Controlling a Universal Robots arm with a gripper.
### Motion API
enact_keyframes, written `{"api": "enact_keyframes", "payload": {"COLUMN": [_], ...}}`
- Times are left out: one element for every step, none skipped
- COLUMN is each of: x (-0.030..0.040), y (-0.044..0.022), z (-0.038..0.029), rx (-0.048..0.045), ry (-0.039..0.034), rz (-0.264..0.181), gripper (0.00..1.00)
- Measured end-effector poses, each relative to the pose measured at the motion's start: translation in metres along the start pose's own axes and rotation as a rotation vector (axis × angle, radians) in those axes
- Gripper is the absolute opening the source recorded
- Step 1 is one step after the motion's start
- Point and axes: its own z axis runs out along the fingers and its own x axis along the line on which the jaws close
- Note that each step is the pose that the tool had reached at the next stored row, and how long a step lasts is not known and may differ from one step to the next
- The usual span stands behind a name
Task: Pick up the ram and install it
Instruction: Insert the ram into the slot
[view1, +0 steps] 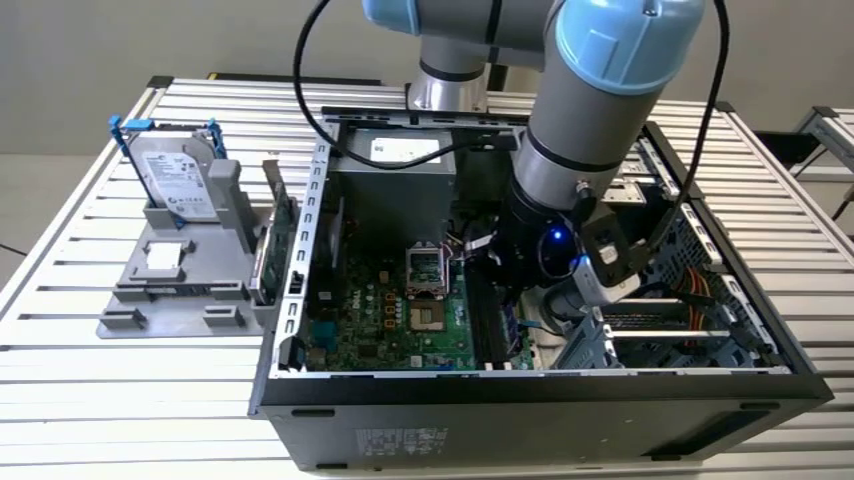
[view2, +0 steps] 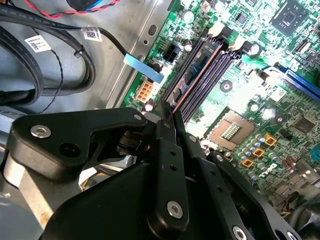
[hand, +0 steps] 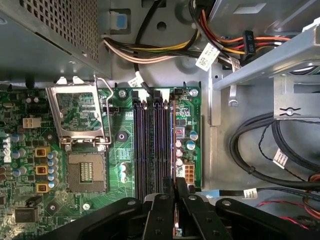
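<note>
Slatted table (view1: 80, 250), one ram (view2: 200, 67)

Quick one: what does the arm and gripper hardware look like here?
Arm: grey tubes, light-blue joint caps, black cable looped alongside, a small blue light near the wrist. Gripper: matte black linkage plates joined by silver screws, tapering to slim black jaws.

Bright, even light fell from above. Glare whitened the motherboard (view2: 260, 95) in the second wrist view. The case (view1: 534, 400) interior lay shadowed.
</note>
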Motion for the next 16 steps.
{"api": "enact_keyframes", "payload": {"x": [0.0003,0.0008,0.0013,0.0016,0.0018,0.0020,0.0022,0.0022,0.0022,0.0022,0.0022,0.0022,0.0023,0.0022,0.0022,0.0023], "y": [-0.0002,-0.0005,-0.0008,-0.0009,-0.0010,-0.0010,-0.0010,-0.0010,-0.0010,-0.0010,-0.0010,-0.0010,-0.0010,-0.0009,-0.0007,-0.0006], "z": [0.0004,0.0005,0.0006,0.0008,0.0012,0.0017,0.0019,0.0023,0.0031,0.0041,0.0048,0.0050,0.0051,0.0054,0.0056,0.0058], "rx": [0.0000,0.0001,0.0002,0.0003,0.0002,0.0002,0.0008,0.0015,0.0017,0.0018,0.0019,0.0021,0.0022,0.0020,0.0019,0.0019], "ry": [0.0000,0.0001,0.0001,0.0001,0.0001,0.0001,0.0002,0.0003,0.0003,0.0004,0.0003,0.0004,0.0004,0.0004,0.0003,0.0004], "rz": [-0.002,-0.003,-0.004,-0.004,-0.005,-0.006,-0.006,-0.006,-0.006,-0.006,-0.006,-0.006,-0.006,-0.006,-0.006,-0.006], "gripper": [0.00,0.00,0.00,0.00,0.00,0.00,0.00,0.00,0.00,0.00,0.00,0.00,0.00,0.00,0.00,0.00]}}
